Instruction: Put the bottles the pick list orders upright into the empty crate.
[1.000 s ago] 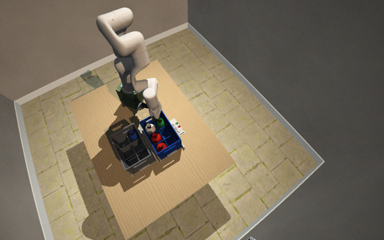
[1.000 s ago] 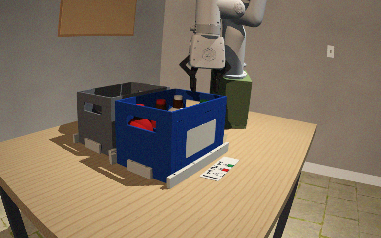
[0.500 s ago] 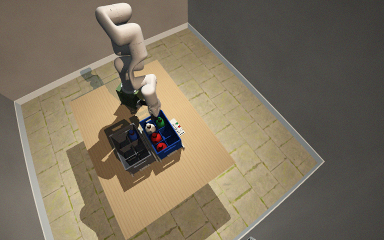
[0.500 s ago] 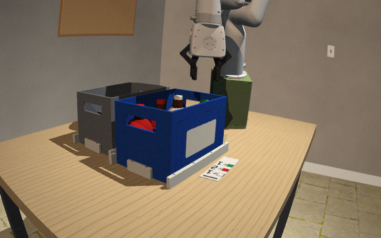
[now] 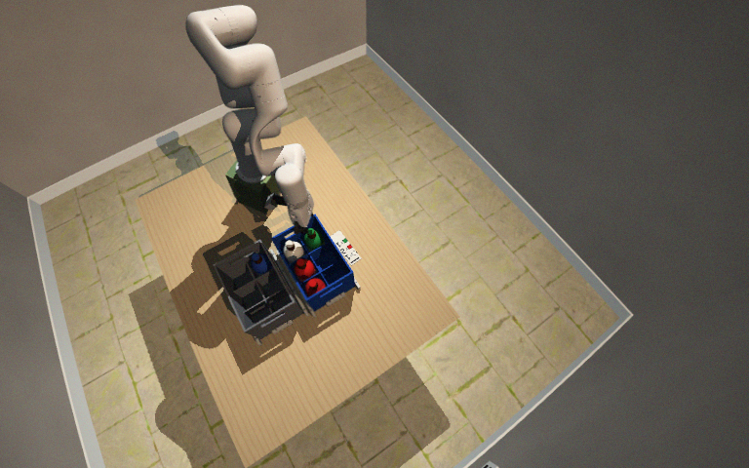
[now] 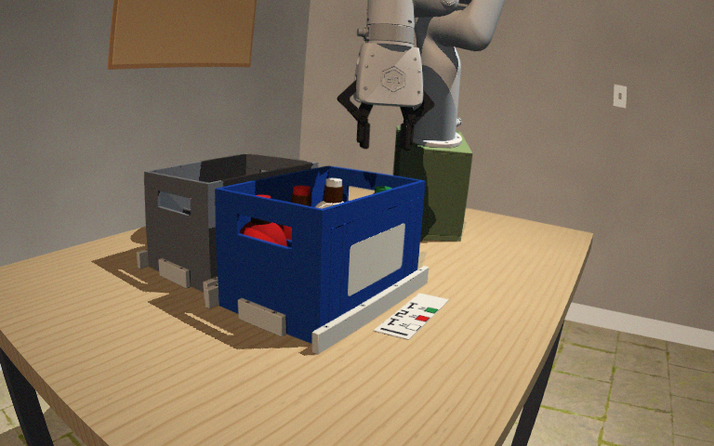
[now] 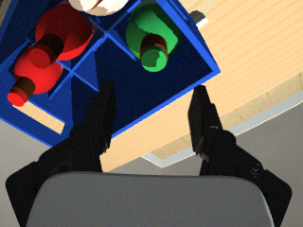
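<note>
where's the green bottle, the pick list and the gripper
green bottle (image 7: 151,41), wrist view, on its shoulder beside the cap
pick list (image 6: 411,316), exterior view, middle of the paper strip
gripper (image 6: 386,132), exterior view, midway between the fingertips
</note>
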